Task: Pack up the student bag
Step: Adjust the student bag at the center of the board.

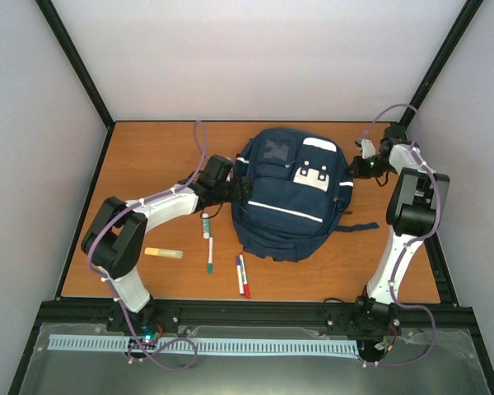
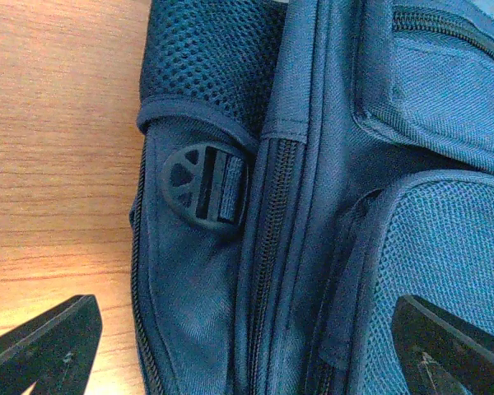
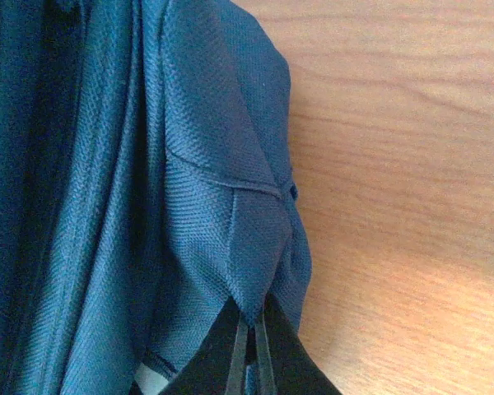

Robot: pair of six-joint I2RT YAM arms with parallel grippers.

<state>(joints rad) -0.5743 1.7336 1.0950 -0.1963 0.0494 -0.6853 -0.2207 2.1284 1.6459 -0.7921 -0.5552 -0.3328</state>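
The student bag (image 1: pixel 284 197), a large navy backpack with a thin white stripe and white patches, lies flat in the middle of the wooden table. At the bag's left side my left gripper (image 1: pixel 235 191) is open. In the left wrist view its fingers straddle the bag's side (image 2: pixel 313 164), with a zip line and a round black buckle (image 2: pixel 204 191) ahead of the left gripper (image 2: pixel 245 321). By the bag's upper right corner my right gripper (image 1: pixel 356 169) is shut. In the right wrist view the right gripper (image 3: pixel 253 317) pinches a pointed fold of the bag's fabric (image 3: pixel 230 239).
On the table left of the bag and in front of it lie a yellow marker (image 1: pixel 163 253), a white marker (image 1: pixel 206 225), a green-tipped pen (image 1: pixel 210 255) and two pens, blue and red (image 1: pixel 241 276). Black frame posts stand at the table's far corners.
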